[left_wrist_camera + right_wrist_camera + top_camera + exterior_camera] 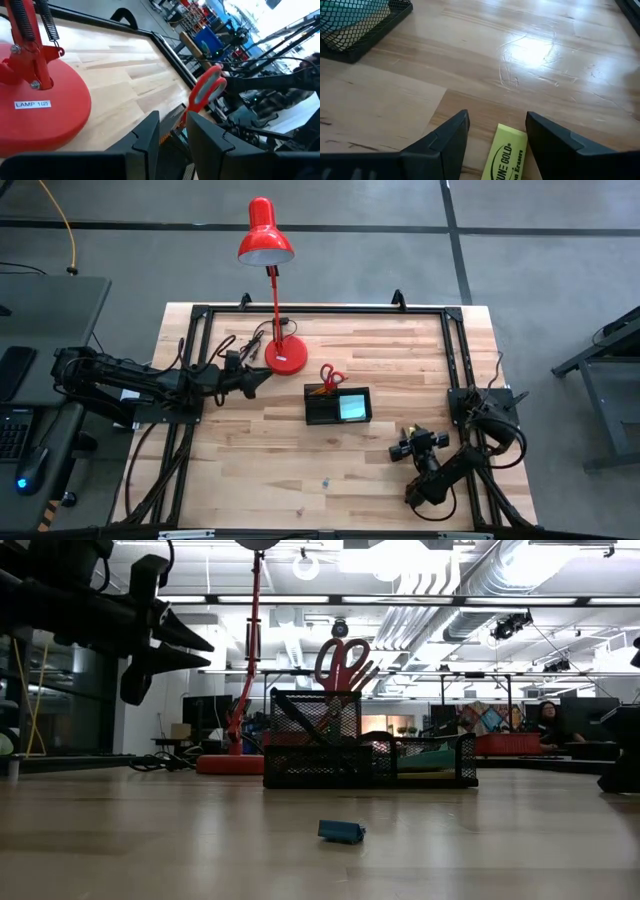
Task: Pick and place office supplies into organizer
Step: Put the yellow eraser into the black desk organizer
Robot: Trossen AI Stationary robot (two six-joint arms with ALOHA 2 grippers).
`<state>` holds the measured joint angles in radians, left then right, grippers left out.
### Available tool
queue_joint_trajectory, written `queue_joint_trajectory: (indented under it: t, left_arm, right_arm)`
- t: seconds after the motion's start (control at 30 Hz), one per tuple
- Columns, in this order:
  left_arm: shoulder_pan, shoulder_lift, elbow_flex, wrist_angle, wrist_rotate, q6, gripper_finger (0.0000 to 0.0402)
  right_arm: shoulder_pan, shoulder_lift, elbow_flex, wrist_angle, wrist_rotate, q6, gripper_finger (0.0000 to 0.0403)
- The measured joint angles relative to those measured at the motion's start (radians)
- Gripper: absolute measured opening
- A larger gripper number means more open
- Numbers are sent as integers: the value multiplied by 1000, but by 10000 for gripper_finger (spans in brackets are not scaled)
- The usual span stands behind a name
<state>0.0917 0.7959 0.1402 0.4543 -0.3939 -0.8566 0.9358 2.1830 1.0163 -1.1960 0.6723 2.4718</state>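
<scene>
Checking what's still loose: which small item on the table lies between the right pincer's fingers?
The yellow eraser, lying flat between the right pincer fingers; the small blue item sits alone mid-table.

Bright, even overhead light; glare blooms on the table [530, 50] ahead of the right gripper [497, 132], whose near fingers [445, 140] blur.

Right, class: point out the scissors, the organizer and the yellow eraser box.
scissors [343, 661], low view, on the red handles above the mesh.
organizer [337, 406], high view, on its black middle divider.
yellow eraser box [506, 157], right wrist view, on its printed top face.
</scene>
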Motion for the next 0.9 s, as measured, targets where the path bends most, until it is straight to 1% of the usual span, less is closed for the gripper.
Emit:
queue_joint_trajectory:
  t: [0.13,0.2,0.3,0.4,0.57,0.6,0.67,0.73,0.8,0.83,0.9]
  left_arm:
    - [0,0,0,6,37,-2,88]
    - [0,0,0,40,60,-3,88]
    - [0,0,0,100,70,1,88]
    - [0,0,0,139,69,33,88]
    - [0,0,0,147,62,75,88]
    - [0,0,0,147,62,76,88]
    - [0,0,0,147,62,82,88]
    - [0,0,0,147,65,94,88]
    - [0,0,0,147,66,102,88]
    - [0,0,0,147,66,111,88]
    - [0,0,0,143,66,140,88]
  right_arm:
    - [1,0,-14,13,1,-4,194]
    - [5,0,-11,13,-11,-2,193]
    - [8,1,0,6,-14,-2,176]
    - [7,3,9,7,-7,-8,132]
    - [7,4,12,15,31,-29,27]
    - [7,4,13,15,45,-28,20]
    - [1,6,18,8,58,-19,24]
    - [-12,8,27,-5,60,-12,43]
    - [-20,11,38,-6,69,-3,52]
    - [-20,14,46,-2,93,-3,50]
    - [-25,14,62,24,155,-5,34]
